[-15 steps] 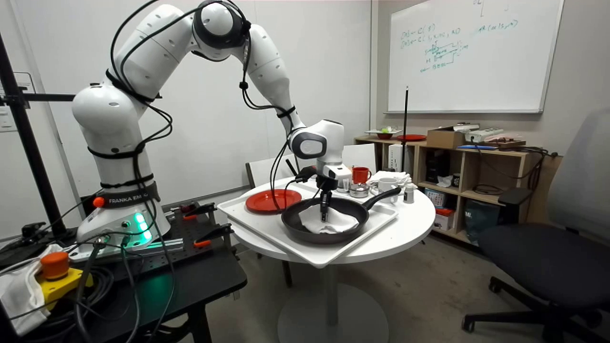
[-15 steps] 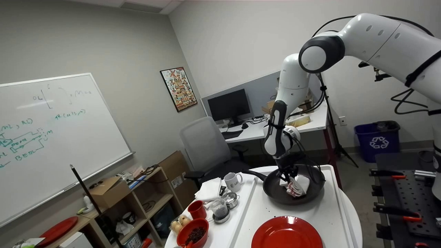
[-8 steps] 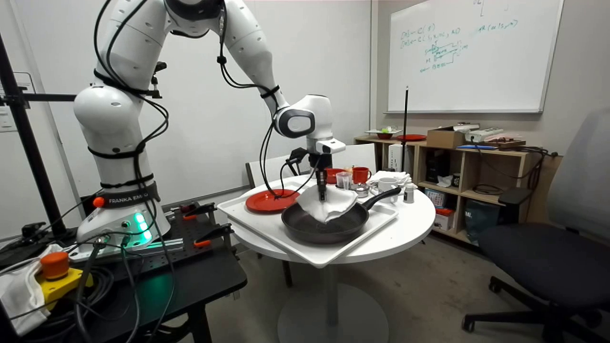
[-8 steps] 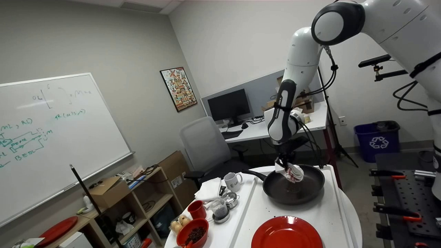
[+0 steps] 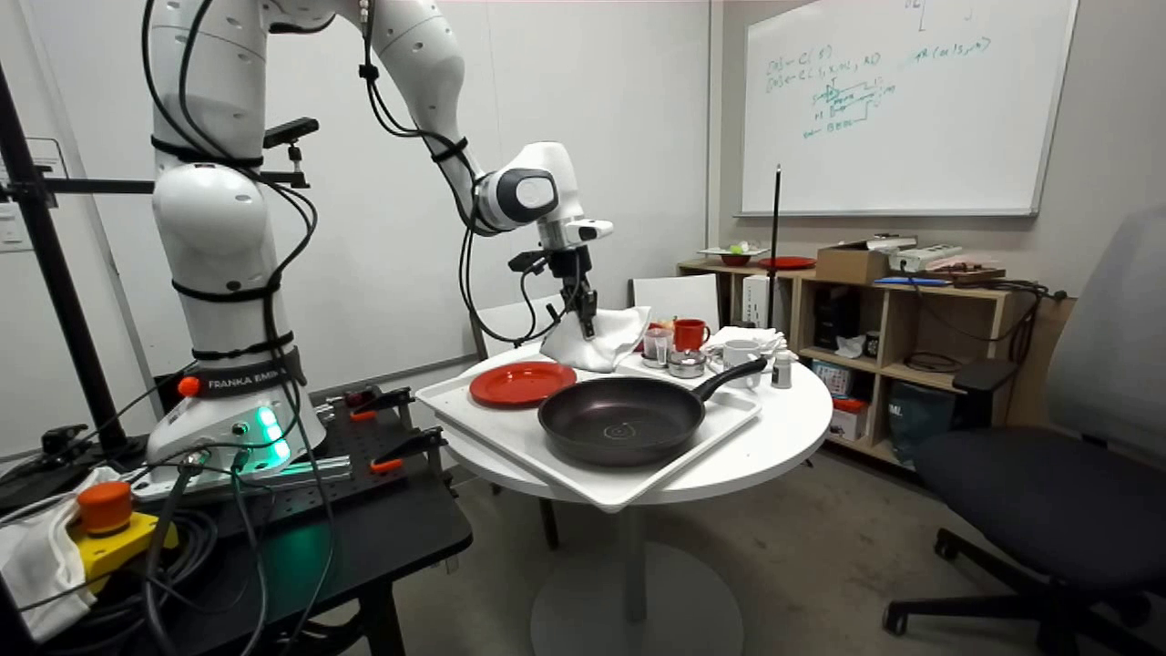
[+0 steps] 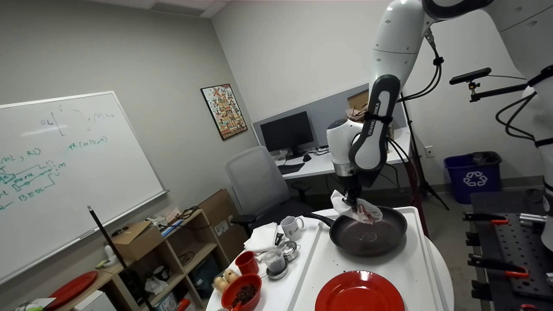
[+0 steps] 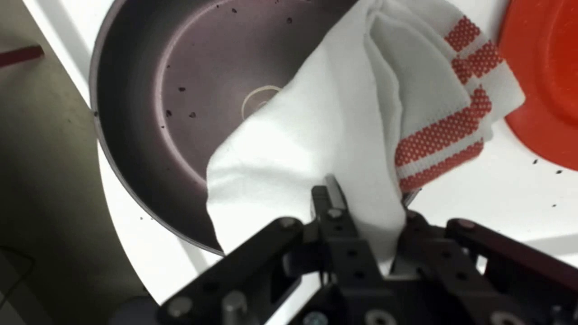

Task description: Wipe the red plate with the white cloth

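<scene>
The white cloth (image 7: 311, 131) with red dotted stripes hangs bunched between the fingers of my gripper (image 7: 370, 203), which is shut on it. The gripper also shows in both exterior views (image 5: 589, 328) (image 6: 352, 205). It holds the cloth (image 5: 624, 339) in the air; in an exterior view the cloth (image 6: 367, 213) overlaps the pan's rim near the handle. The flat red plate (image 5: 523, 384) lies on the white tray beside the pan, and also shows in an exterior view (image 6: 360, 293). In the wrist view only part of the plate (image 7: 551, 90) shows, at the right edge.
The dark frying pan (image 5: 622, 424) stands on the white tray (image 5: 510, 446). Small dark crumbs lie in the pan and on the tray. A red mug (image 6: 247, 262), a red bowl (image 6: 243, 291), a white mug (image 6: 292, 228) and metal tins stand along the table's side.
My gripper has lifted the cloth up out of the pan. It has carried it toward the far side of the table in an exterior view, and the wrist has tilted. Plate and pan are unmoved.
</scene>
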Tool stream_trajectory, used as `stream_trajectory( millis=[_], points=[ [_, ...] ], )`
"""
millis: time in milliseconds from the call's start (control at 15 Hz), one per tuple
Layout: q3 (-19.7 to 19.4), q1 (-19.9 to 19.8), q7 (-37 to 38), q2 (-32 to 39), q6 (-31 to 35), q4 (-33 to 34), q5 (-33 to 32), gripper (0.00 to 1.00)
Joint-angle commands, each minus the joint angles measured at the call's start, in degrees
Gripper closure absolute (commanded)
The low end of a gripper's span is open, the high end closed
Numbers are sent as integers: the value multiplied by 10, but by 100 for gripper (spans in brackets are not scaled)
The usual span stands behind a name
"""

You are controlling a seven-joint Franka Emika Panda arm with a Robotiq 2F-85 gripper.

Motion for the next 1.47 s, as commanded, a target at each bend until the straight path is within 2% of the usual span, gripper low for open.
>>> stream_trajectory(
  millis=[0,333,667,1000,1333,1400],
  points=[
    [33,18,-21,-26,-2,-20,-52,93],
    [98,26,-104,2,-22,-6,-50,93],
    [127,35,-172,26,-59,1,-70,93],
    [140,54,-213,45,-102,3,-116,93],
    [144,67,-228,47,-113,-5,-163,93],
    [148,60,-220,49,-102,-7,-143,84]
  ],
)
